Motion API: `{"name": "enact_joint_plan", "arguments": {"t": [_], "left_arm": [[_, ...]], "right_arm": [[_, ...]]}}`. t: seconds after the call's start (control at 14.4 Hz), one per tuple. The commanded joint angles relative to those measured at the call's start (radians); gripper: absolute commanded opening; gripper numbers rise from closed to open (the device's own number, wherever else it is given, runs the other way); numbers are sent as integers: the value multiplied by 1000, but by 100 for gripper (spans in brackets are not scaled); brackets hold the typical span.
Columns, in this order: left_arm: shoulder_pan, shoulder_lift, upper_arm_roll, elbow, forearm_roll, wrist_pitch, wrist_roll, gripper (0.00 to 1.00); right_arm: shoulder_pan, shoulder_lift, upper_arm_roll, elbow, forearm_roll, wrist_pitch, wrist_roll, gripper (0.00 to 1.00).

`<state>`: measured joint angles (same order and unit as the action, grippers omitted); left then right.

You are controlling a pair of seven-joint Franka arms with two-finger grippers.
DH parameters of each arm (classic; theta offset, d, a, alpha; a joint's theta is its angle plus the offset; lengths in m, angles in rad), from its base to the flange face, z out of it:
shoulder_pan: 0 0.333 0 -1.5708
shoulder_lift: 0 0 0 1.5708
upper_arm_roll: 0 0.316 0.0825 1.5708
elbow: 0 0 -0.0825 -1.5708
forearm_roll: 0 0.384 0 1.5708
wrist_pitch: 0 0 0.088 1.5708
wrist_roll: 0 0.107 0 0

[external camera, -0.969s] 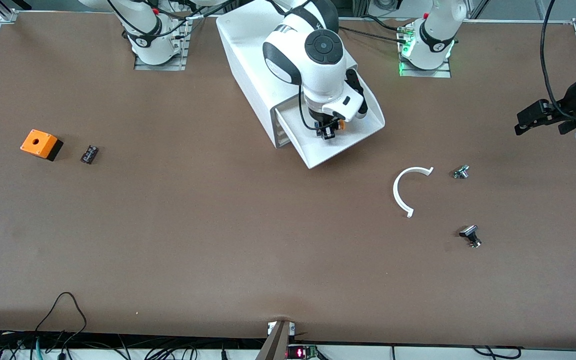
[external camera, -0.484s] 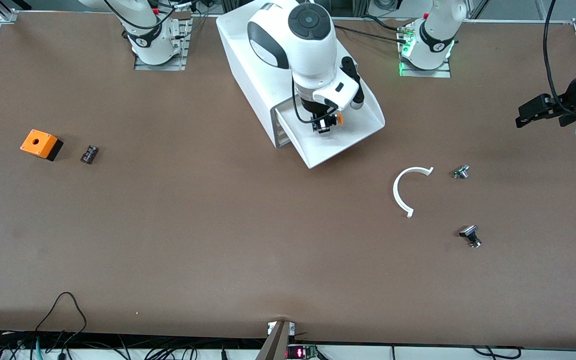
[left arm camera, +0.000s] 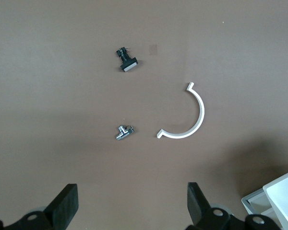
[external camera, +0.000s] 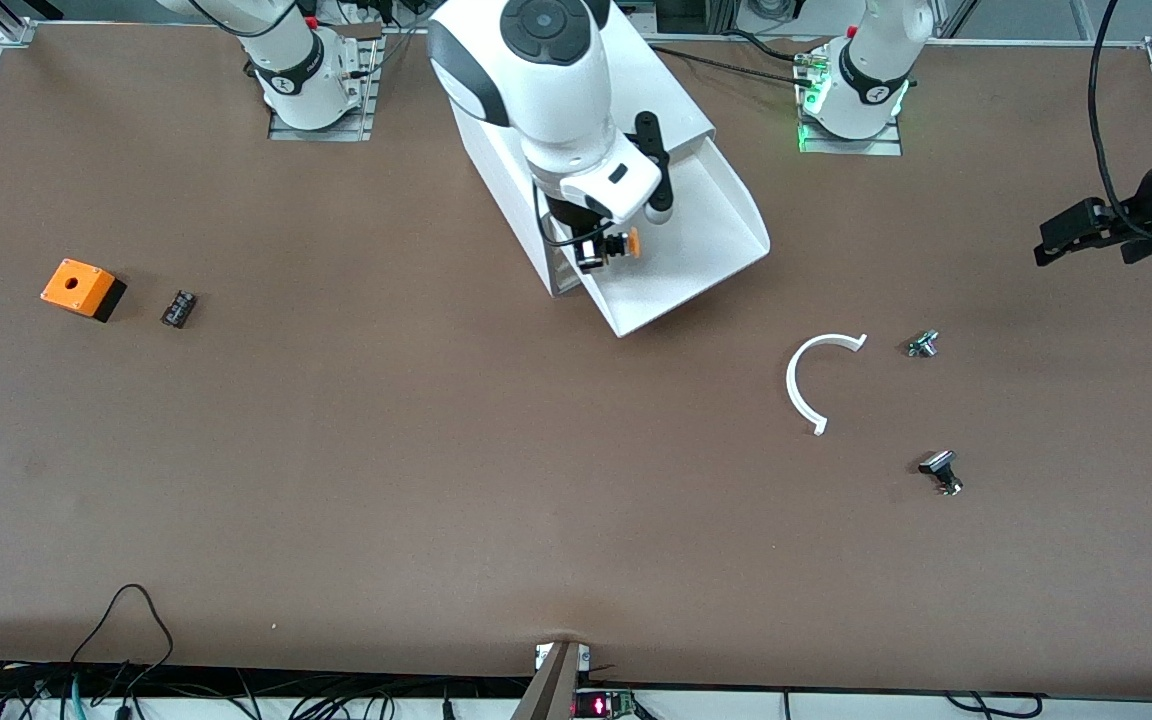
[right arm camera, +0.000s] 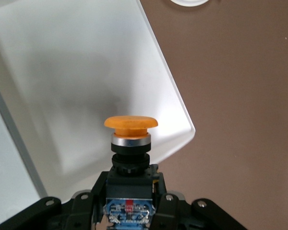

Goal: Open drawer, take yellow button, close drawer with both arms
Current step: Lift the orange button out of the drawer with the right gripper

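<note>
we have the push button (external camera: pixel 622 243) clamped in our right gripper (external camera: pixel 596 250), fingers closed on its black-and-blue body with the orange cap (right arm camera: pixel 131 122) pointing outward. compared with a second ago, it has risen off the tray floor and drifted toward the cabinet (external camera: pixel 496 150) end of the open top drawer (external camera: pixel 706 240), so it now hangs over the drawer's inner edge. that suggests the take is done and the closing push comes next. our left gripper (external camera: pixel 1086 228) waits in the air at the left arm's end of the table, fingers spread and empty, over the white c-shaped ring (left arm camera: pixel 187 120) and two small black-and-silver parts (left arm camera: pixel 124 132). the drawer is pulled fully out.
</note>
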<state>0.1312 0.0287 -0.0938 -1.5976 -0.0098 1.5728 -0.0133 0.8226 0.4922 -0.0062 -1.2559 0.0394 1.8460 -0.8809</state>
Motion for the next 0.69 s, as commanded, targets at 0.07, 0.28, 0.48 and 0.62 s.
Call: {"name": "enact_joint_plan", "arguments": {"t": [0.07,0.28,0.48,0.62], "left_arm": [[1,71,-3,91,22,-4,9,100],[4,96,5,108,24,-4,9,100],[2,99,5,110,30,-4,9,100],[2,100,6,110,24,-2,9,100]], "right_arm": [[-42,-89,15,-109,-39,21,2,37],[-68,-98,17,-109,-42,21,-1,37],[-73,-103,17,-111,-46,19,3,37],[-108,-119,17,-134,-38,24,26,37]]}}
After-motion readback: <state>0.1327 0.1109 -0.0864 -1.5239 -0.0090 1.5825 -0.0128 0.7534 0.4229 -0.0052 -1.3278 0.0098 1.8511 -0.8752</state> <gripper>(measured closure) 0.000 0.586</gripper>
